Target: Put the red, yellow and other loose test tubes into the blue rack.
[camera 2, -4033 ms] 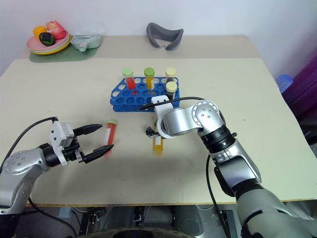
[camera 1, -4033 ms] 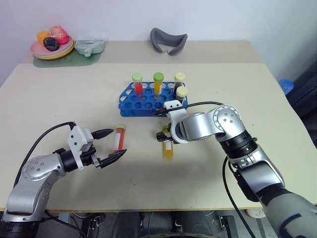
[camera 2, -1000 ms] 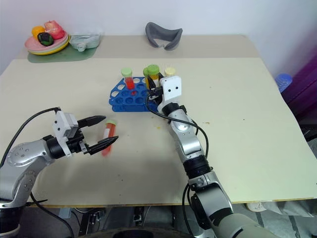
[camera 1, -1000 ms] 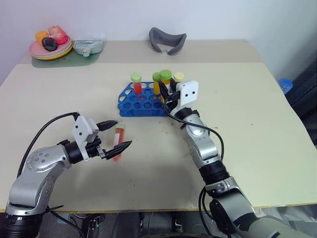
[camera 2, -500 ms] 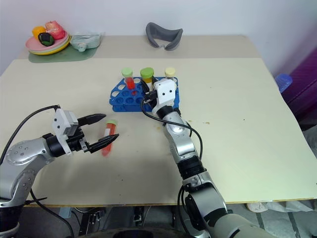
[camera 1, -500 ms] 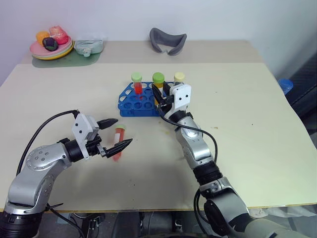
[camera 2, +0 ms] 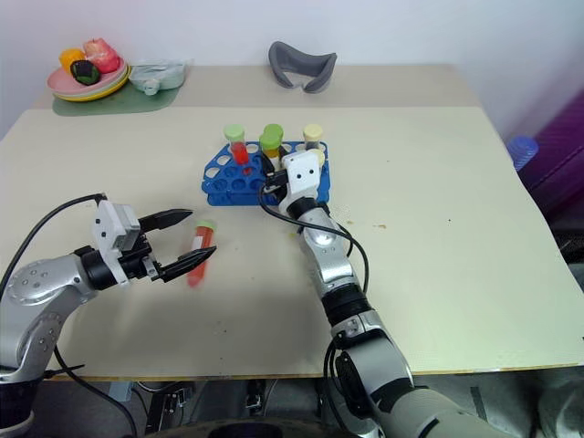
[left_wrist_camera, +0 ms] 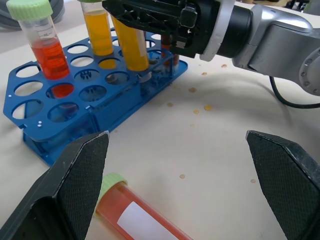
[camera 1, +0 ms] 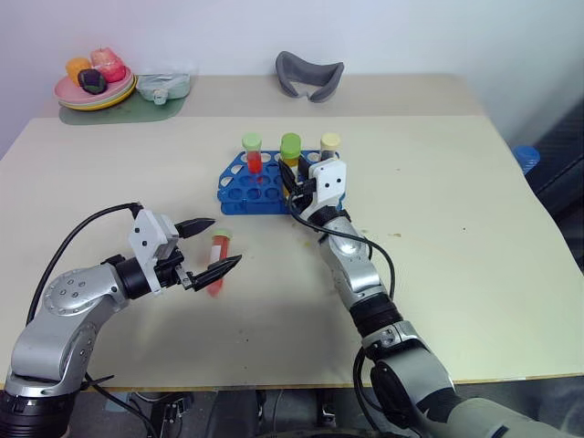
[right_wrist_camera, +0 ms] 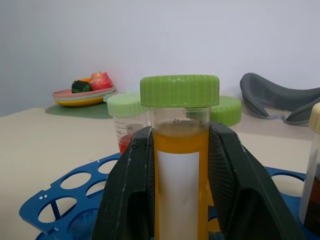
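Yellow tube (left_wrist_camera: 131, 42) lower into rack (left_wrist_camera: 60, 122)

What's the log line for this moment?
right gripper: shut on yellow tube, lowering into rack | left gripper: open over red tube on table

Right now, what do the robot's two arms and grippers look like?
Both arms are silver-grey metal with black joint rings. Each wrist carries a white box-shaped block, and a loose black cable loops from it along the arm. The left gripper and the right gripper each have two black fingers; the left one's taper to points and look finely textured.
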You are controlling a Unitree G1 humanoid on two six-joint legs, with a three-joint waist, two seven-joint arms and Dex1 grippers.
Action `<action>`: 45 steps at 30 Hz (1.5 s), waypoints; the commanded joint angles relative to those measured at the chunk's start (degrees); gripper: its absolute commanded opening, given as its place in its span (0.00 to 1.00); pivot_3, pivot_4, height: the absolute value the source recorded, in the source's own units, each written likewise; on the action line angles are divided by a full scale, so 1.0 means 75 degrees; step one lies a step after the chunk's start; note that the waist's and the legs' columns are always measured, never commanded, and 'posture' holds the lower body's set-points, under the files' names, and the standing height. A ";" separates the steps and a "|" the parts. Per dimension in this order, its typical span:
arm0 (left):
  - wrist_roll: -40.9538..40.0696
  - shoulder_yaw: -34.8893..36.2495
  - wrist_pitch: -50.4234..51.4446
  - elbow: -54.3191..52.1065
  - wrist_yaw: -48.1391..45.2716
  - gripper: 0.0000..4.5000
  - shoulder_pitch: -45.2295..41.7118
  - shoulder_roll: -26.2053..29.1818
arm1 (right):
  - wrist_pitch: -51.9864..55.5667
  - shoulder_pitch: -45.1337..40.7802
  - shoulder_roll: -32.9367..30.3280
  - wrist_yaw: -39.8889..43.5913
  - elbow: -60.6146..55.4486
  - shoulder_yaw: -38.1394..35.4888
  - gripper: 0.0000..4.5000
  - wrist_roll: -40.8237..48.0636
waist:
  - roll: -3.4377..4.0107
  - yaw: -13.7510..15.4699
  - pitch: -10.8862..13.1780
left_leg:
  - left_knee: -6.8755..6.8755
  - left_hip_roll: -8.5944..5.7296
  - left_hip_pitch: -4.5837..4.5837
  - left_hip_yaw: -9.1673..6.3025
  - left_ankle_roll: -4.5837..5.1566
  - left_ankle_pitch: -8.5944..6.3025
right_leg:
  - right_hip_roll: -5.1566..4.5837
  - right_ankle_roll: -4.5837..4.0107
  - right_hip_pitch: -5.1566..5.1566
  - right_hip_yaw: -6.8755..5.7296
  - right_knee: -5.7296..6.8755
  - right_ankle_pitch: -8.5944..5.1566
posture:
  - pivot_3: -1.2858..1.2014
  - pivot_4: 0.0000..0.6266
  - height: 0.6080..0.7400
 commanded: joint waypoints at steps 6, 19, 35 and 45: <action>-0.0087 0.0093 -0.0007 -0.0212 -0.0001 1.00 -0.0123 0.0089 | -0.0213 0.0026 0.0162 0.0513 -0.0423 -0.0106 0.74 0.0279 | 0.0000 -0.0007 0.0000 | 0.0001 0.0000 0.0000 0.0000 0.0000 0.0000 | 0.0000 0.0000 0.0000 0.0000 0.0001 0.0000 | 0.52 0.24 0.96; -0.0019 0.0125 -0.0178 -0.0024 -0.0050 1.00 -0.0023 0.0005 | 0.0533 0.0314 -0.0130 0.1034 -0.2833 0.0221 0.99 0.0433 | 0.0001 0.0002 0.0000 | 0.0001 0.0000 0.0001 -0.0001 0.0000 0.0000 | 0.0001 0.0000 0.0000 0.0000 0.0002 0.0000 | 0.52 0.24 0.96; 0.0033 0.0278 -0.0184 -0.0208 0.0559 1.00 0.0124 -0.0129 | 0.4859 0.1871 -0.3647 0.3413 -0.7596 -0.0434 0.99 0.3027 | -0.0001 0.0056 -0.0001 | 0.0003 -0.0002 0.0006 -0.0006 0.0007 -0.0004 | -0.0002 0.0000 0.0011 0.0000 -0.0002 0.0000 | 0.52 0.24 0.96; 0.1049 -0.0289 0.0029 -0.0167 0.1772 1.00 -0.0971 -0.0343 | 0.5152 0.2761 -0.5120 0.4241 -0.8026 -0.1093 0.99 0.3445 | -0.0005 0.0079 -0.0002 | 0.0003 -0.0006 0.0043 -0.0011 0.0021 -0.0012 | 0.0001 0.0000 0.0053 -0.0001 -0.0008 0.0000 | 0.52 0.24 0.96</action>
